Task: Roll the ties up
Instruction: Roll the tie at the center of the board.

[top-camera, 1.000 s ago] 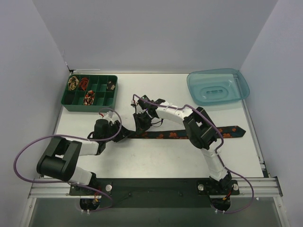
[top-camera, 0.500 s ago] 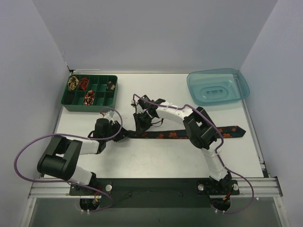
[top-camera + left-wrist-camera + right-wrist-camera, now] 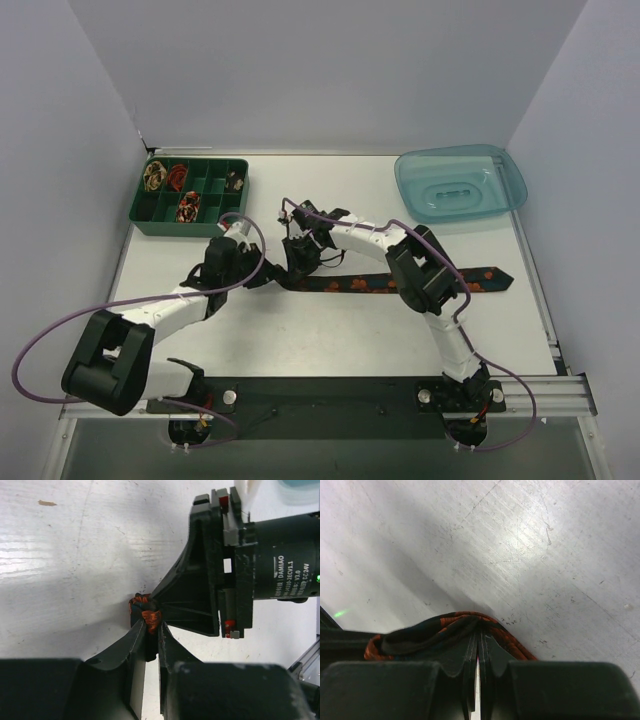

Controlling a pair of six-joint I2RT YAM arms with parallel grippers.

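A dark navy tie (image 3: pixel 350 285) with red-orange flowers lies flat across the table, its pointed end at the right. Its left end is bunched between both grippers. My left gripper (image 3: pixel 272 277) is shut on that bunched end; in the left wrist view the gripper (image 3: pixel 151 627) pinches the tie (image 3: pixel 146 614) right against the right gripper's fingers (image 3: pixel 190 600). My right gripper (image 3: pixel 297 268) stands over the same spot; in the right wrist view the gripper (image 3: pixel 479 636) is shut on a fold of the tie (image 3: pixel 435 632). Small rolled ties (image 3: pixel 187 207) sit in the green tray.
A green compartment tray (image 3: pixel 215 185) stands at the back left. A blue plastic tub (image 3: pixel 460 185) stands at the back right. Purple cables loop along both arms. The right arm crosses over the middle of the tie.
The left arm has stretched forward and its gripper has shifted slightly up and right at the tie's end. The tie's pointed end slid a little left. The right gripper has barely moved.
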